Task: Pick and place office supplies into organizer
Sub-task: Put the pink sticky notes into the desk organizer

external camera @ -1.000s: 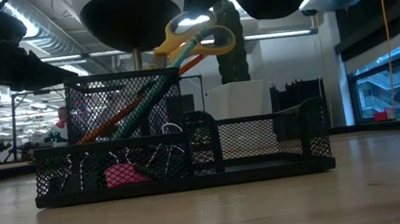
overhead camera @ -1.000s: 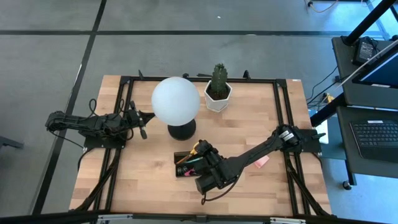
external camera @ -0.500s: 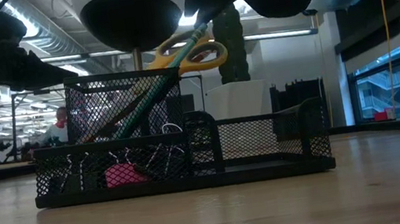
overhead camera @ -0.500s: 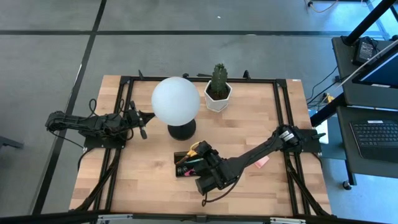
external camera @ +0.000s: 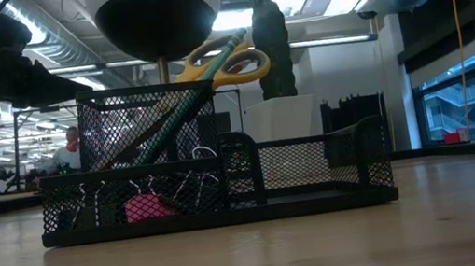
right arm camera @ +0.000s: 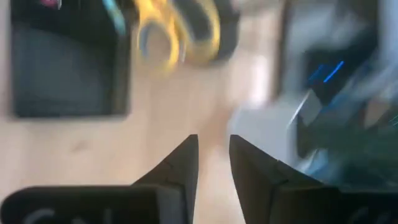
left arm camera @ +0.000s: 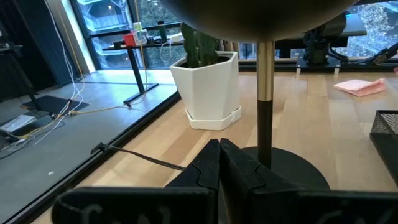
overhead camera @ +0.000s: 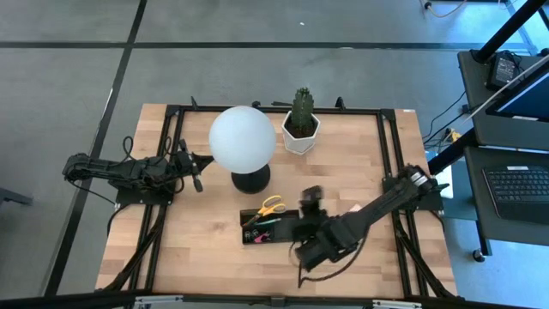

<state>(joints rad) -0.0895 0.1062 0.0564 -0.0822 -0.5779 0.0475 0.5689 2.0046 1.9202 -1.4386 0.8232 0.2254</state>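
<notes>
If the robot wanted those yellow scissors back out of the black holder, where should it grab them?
Probably by the yellow handle loops of the scissors, coming from above. In the low view the loops stick out over the tall mesh cup of the organizer while the blades slant down inside among the pencils, so only the handles are free to reach.

Closed fingers (left arm camera: pixel 219 163) before lamp base (left arm camera: pixel 292 173) — white cactus pot (left arm camera: pixel 208 87) beyond

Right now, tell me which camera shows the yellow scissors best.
The low view: the scissors stand handles-up in the organizer, sharp and from the side. The high view shows only the handles from above. The right wrist view has them blurred, beyond the empty right gripper. The left wrist view misses them.
</notes>
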